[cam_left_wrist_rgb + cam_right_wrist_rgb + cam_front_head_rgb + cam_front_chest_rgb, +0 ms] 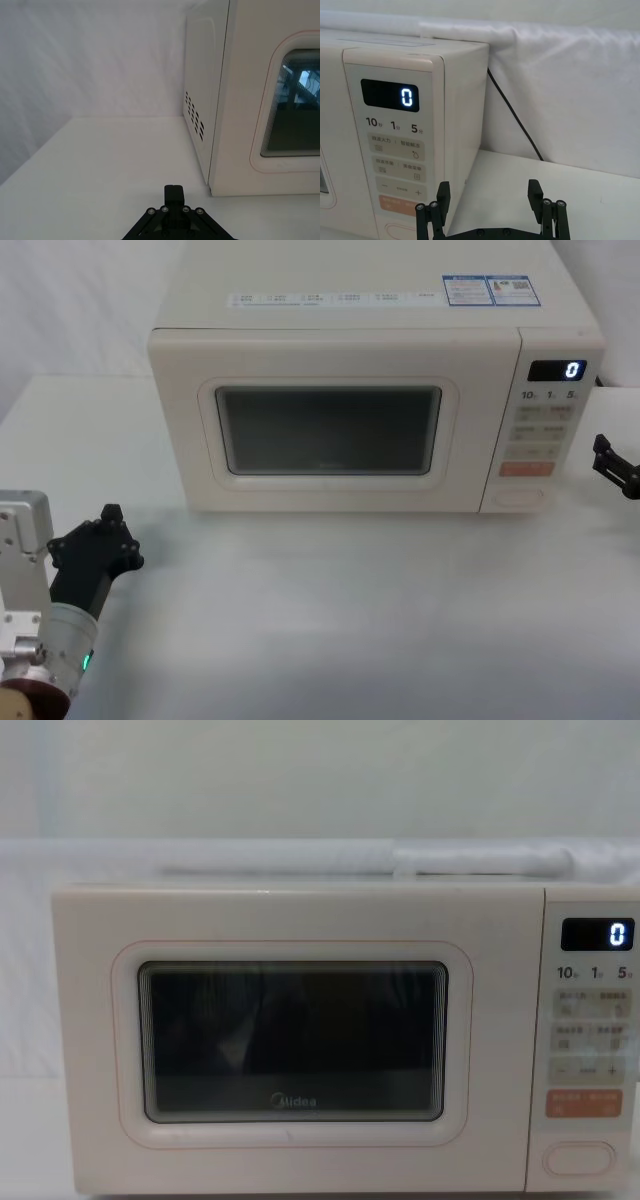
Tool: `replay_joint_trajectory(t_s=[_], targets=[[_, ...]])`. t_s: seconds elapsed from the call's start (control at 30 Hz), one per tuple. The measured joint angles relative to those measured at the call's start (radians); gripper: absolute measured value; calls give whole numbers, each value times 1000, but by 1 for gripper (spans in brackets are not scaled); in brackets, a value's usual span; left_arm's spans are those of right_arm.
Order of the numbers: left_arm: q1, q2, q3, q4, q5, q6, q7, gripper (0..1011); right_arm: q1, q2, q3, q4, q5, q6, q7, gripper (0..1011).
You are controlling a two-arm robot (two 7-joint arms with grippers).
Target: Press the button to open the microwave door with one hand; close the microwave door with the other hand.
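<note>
Fingers of the right gripper (490, 197) stand wide, just beside the control panel (397, 150). Bring one fingertip squarely onto the button (579, 1158) (lowest on the panel, below the orange key (584, 1103)); the microwave door (295, 1040) is shut. Left gripper's (100, 540) fingers: closed.

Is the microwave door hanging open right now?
No. In the chest view the microwave door sits shut and flush with the control panel, its dark window facing straight forward.
</note>
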Motion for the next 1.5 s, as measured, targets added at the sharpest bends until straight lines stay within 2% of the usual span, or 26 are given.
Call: replay_joint_trajectory(t_s=[0.67,0.73,0.87,0.97,1.2,1.27,1.3,1.33,1.4,1.43,1.5], targets=[[-5,5,-2,-4,2,8,-3,16,0,0,0,0,0,0,0,1002],[-5,4,-2,-4,2,8,-3,99,0,0,0,0,0,0,0,1002],[-5,4,-2,-4,2,8,-3,179,0,0,0,0,0,0,0,1002],[-5,4,-2,-4,2,8,-3,295,0,0,0,0,0,0,0,1002],[-5,4,-2,-4,2,7,-3,480,0,0,0,0,0,0,0,1002],[-5,4,-2,-4,2,7,-3,574,0,0,0,0,0,0,0,1002],[-5,4,-2,-4,2,7,-3,574,0,0,0,0,0,0,0,1002],[-5,4,-2,-4,2,7,-3,644,0,0,0,0,0,0,0,1002],[-5,4,-2,-4,2,7,-3,684,0,0,0,0,0,0,0,1002],[-5,4,-2,-4,2,7,-3,742,0,0,0,0,0,0,0,1002],[-5,4,-2,-4,2,7,-3,773,0,0,0,0,0,0,0,1002]])
